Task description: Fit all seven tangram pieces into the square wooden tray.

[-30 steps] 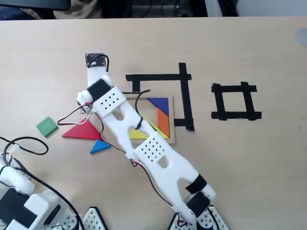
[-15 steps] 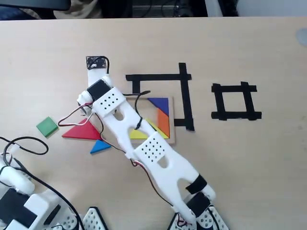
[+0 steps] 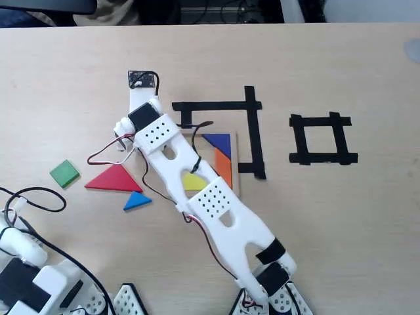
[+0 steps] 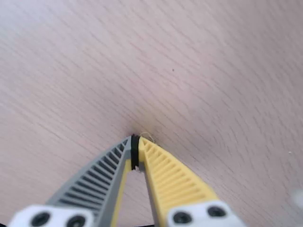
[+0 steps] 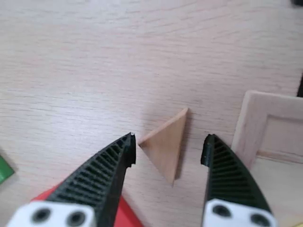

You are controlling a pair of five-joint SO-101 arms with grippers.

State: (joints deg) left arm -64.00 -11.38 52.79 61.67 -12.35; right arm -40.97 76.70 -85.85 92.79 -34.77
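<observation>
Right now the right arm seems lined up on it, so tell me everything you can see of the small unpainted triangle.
The small triangle is a thin piece of bare pale wood, unpainted. It lies flat on the table, a gap apart from a corner of the wooden tray. The right gripper is open, one of its fingers on each side of the piece; whether either touches it is unclear.

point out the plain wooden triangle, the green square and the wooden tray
plain wooden triangle [image 5: 164, 145], right wrist view, middle of its top face
green square [image 3: 64, 173], high view, centre of its top face
wooden tray [image 5: 250, 123], right wrist view, raised rim beside its corner
</observation>
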